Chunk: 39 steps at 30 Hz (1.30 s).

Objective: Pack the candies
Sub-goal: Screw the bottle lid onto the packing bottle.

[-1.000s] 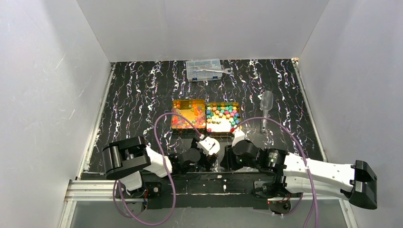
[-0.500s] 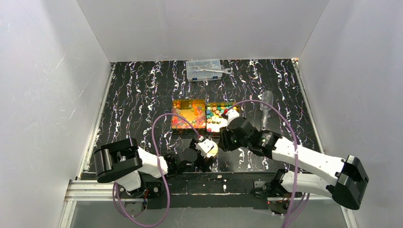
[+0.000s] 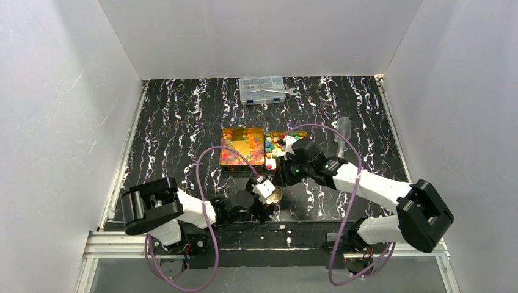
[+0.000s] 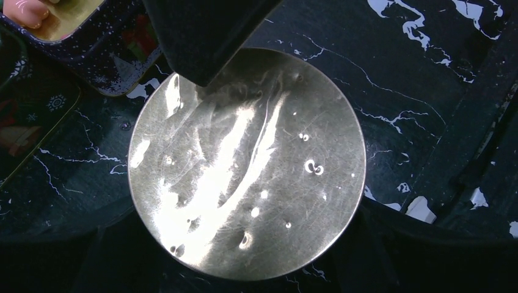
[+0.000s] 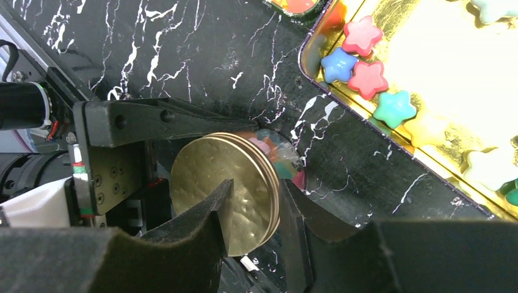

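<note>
Fingers of left gripper [image 3: 269,196] held the round tin [image 5: 207,177] across its width. Right gripper [image 5: 256,190] straddled its thin edge; we couldn't tell if clamped. Candies [image 5: 366,79] lay just beyond.

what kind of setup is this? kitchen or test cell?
Looks like a lab robot cell, not a kitchen: white panel walls box in a black marbled tabletop, and the left arm and right arm mount on an aluminium rail at its near edge.
</note>
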Motion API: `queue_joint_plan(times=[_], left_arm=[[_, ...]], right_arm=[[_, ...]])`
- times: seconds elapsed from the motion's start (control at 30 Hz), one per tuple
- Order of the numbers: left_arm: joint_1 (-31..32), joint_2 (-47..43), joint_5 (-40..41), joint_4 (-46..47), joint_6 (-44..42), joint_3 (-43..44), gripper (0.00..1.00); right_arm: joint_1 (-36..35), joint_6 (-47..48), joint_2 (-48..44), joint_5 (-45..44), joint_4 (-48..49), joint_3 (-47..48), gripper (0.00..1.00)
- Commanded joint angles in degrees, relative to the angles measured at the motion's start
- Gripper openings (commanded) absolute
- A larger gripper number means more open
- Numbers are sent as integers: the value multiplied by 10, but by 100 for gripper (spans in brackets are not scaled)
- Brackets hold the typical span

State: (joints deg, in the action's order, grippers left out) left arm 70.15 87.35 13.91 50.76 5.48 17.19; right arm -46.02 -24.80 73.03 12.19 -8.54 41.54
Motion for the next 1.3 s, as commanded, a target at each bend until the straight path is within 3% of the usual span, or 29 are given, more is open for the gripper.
queue_joint_plan(times=[0.0,0.63,1.27], left_arm=[[1,16,-33,-60,-19,-11,5],[1,42,-37,-60,-17,1,4],[-2,53,35,-61,28,15,4]], right_arm=[[15,28,19,36,39,17,42],[25,55,21,93,44,-36,30],[-10,-19,-101,90,46,-149,18]])
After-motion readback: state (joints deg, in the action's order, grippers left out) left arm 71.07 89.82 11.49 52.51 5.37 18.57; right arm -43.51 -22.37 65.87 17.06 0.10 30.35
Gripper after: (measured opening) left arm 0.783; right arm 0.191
